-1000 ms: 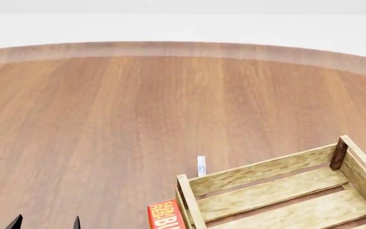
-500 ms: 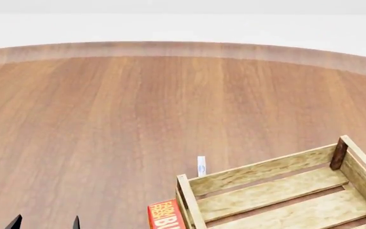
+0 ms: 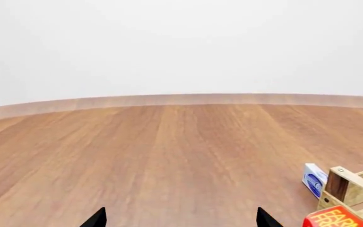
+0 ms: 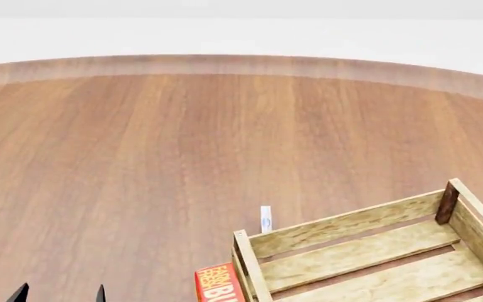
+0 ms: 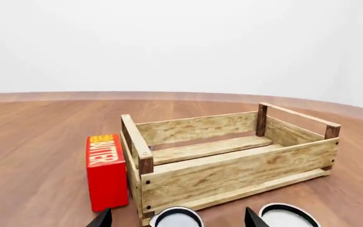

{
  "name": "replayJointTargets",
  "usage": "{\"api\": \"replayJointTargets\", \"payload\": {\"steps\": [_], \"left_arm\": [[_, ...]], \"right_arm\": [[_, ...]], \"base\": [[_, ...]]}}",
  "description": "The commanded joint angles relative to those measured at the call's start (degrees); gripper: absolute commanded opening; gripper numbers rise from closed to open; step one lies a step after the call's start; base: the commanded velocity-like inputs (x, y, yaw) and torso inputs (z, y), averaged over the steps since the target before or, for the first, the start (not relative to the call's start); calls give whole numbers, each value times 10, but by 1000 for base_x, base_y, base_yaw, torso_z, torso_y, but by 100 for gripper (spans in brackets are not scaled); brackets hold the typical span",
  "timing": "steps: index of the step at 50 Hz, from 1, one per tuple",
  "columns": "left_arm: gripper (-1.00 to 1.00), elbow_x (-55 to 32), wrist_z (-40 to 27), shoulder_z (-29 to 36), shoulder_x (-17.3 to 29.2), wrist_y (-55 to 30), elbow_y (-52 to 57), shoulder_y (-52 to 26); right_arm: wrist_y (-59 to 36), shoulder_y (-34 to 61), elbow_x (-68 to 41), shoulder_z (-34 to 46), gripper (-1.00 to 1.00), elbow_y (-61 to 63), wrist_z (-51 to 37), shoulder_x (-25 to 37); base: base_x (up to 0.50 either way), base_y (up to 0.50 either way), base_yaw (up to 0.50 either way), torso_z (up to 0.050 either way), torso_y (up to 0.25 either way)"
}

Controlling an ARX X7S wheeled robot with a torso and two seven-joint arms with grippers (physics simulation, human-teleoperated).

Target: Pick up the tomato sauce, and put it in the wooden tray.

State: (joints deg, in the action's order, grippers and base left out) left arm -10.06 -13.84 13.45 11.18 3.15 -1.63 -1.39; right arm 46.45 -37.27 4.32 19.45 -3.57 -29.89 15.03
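On the table, wooden tray: the wooden tray [image 5: 232, 163] stands open and holds nothing, with a red butter box [image 5: 106, 170] upright and just beside one short end; a small blue-and-white packet [image 3: 314, 178] stands near the far corner of that end
Tomato sauce: no red label shows in any view; two round silver-white can tops [image 5: 285, 216] sit at the near edge of the right wrist view, in front of the tray's long side, and the tomato sauce is probably one of them, though which one cannot be told
Right gripper: the right gripper [image 5: 177, 221] has its fingers spread wide and holds nothing; one can top lies between the tips, the other just outside them
Left gripper: the left gripper [image 4: 61, 294] is also spread and empty, over bare table [image 4: 183, 157], well apart from the cans
Risk, wrong can: with only lids in sight, closing on the nearer can could take the look-alike tin
Risk, knock-over: coming down between two cans set near each other, a finger could clip the neighbour and roll it away
Risk, tray wall: the cans sit near the slats, so a low carry could catch the rim
Risk, butter box: a wide swing toward that end could topple it
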Motion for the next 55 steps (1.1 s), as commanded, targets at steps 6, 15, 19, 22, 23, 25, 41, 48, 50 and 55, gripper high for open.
{"api": "replayJointTargets", "payload": {"steps": [6,15,19,22,23,25,41,48,50,55], "left_arm": [[100,4,-5,6,2,7,-12,-5],[100,1,-9,8,4,5,-8,-4],[100,1,-11,9,4,5,-6,-3],[100,0,-13,10,5,3,-3,-2],[100,1,-13,10,5,3,-2,-2],[100,0,-14,10,6,2,-2,-2],[100,-2,-19,15,10,-3,4,-2],[100,-3,-18,16,10,5,-7,-5],[100,-3,-19,17,11,5,-6,-5],[100,-3,-20,18,12,5,-5,-4]], "right_arm": [[20,25,-3,20,100,-88,-5,-13],[10,52,-29,25,100,-127,-3,-20],[3,62,-43,28,100,-141,1,-21],[4,60,-41,27,100,-140,-3,-21],[6,60,-39,26,100,-140,-5,-22],[7,60,-37,27,100,-140,-6,-22],[-47,94,-55,42,100,-140,12,-23],[-66,106,-59,40,100,-130,9,-22],[-67,110,-61,38,100,-133,8,-22],[-79,121,-57,38,100,-135,5,-23]], "base": [[0,0,0,0,0],[0,0,0,0,0],[0,0,0,0,0],[0,0,0,0,0],[0,0,0,0,0],[0,0,0,0,0],[0,0,0,0,0],[0,0,0,0,0],[0,0,0,0,0],[0,0,0,0,0]]}}
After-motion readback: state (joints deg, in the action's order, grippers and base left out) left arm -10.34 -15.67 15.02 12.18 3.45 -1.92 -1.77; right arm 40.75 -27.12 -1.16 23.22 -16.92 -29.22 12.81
